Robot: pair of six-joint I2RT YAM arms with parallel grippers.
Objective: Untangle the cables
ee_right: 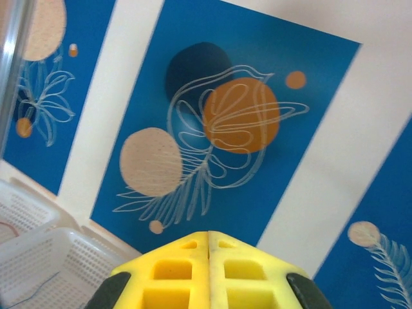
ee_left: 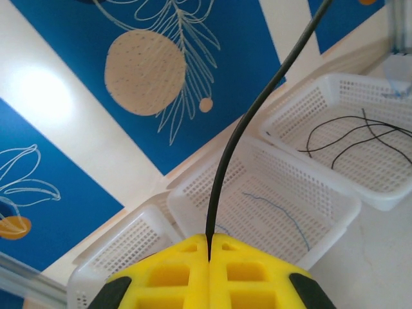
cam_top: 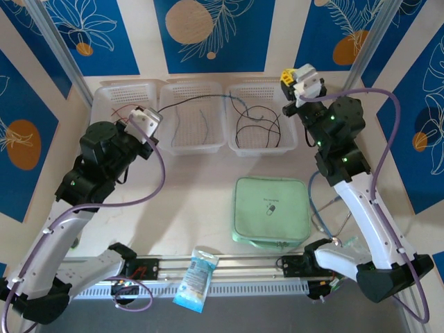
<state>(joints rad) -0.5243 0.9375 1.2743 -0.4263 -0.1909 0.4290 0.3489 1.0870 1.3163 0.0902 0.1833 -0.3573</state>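
Observation:
My left gripper [cam_top: 151,118] hangs over the left white basket [cam_top: 114,97], and its yellow jaws [ee_left: 209,243] are shut on a black cable [ee_left: 257,106]. That cable [cam_top: 191,101] runs right, over the middle basket [cam_top: 215,142], toward the right basket [cam_top: 291,135]. Black cables [cam_top: 258,129] lie looped in the right basket [ee_left: 386,196]. A thin blue cable [ee_left: 280,209] lies in the middle basket [ee_left: 193,193]. A red cable [cam_top: 119,111] sits in the left basket. My right gripper [cam_top: 286,73] is raised beside the right basket's far corner; its jaws [ee_right: 208,241] are shut on nothing and face the wall.
A mint-green pouch [cam_top: 270,211] lies on the table in front of the right basket. A blue-and-white packet [cam_top: 195,279] rests on the rail [cam_top: 243,267] at the near edge. A thick light-blue cord [cam_top: 316,201] curls by the right arm. Blue-patterned walls close in the back and sides.

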